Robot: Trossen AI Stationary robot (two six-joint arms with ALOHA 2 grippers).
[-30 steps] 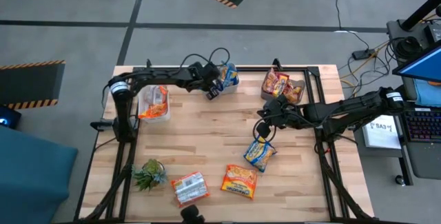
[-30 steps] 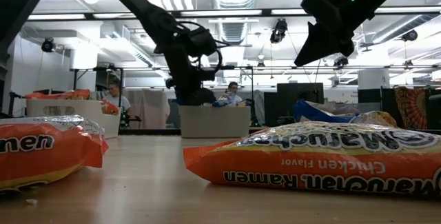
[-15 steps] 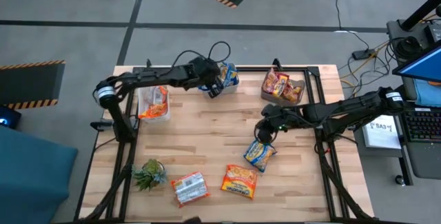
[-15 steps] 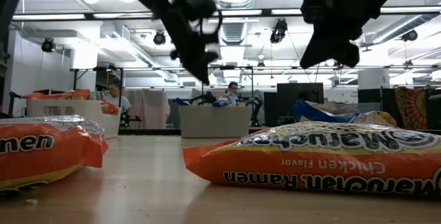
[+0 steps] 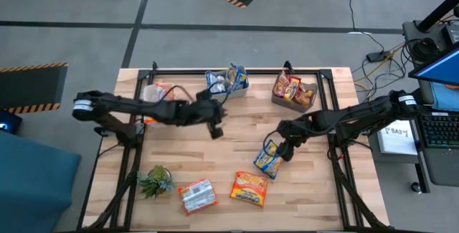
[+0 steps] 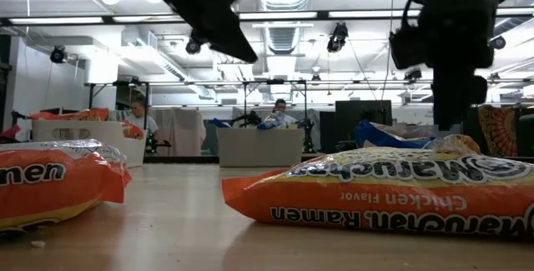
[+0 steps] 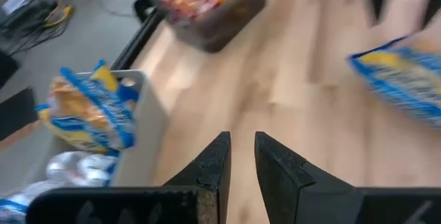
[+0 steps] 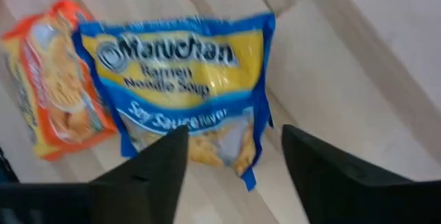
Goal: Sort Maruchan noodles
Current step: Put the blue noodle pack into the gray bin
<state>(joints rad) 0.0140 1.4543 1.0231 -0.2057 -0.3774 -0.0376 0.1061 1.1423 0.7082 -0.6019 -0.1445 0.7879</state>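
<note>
While its fingers stand wide apart w/ nothing between them, the right gripper hangs just over the blue-and-yellow Maruchan packet lying flat on the wood table, right of centre; wrist view shows the packet directly ahead of the pads, label reads "Ramen Noodle Soup", soy sauce flavour. Touching or not, can't tell. An orange chicken packet lies just beside the blue one, toward the table's front edge; a white-with-red packet sits a bit further left, near a small green plant. Left gripper has its fingers nearly together, narrow gap only, holding nothing, over bare table near mid-board, arm stretched in from the left side. Back row: left bin w/ orange-red packets, partly hidden behind the left arm; middle white bin w/ blue-and-yellow packets; right dark grey bin w/ red-orange packets. Low view: orange chicken packet close up front, another orange packet at left edge, both arms overhead, two people seated in the room well behind the table.
</note>
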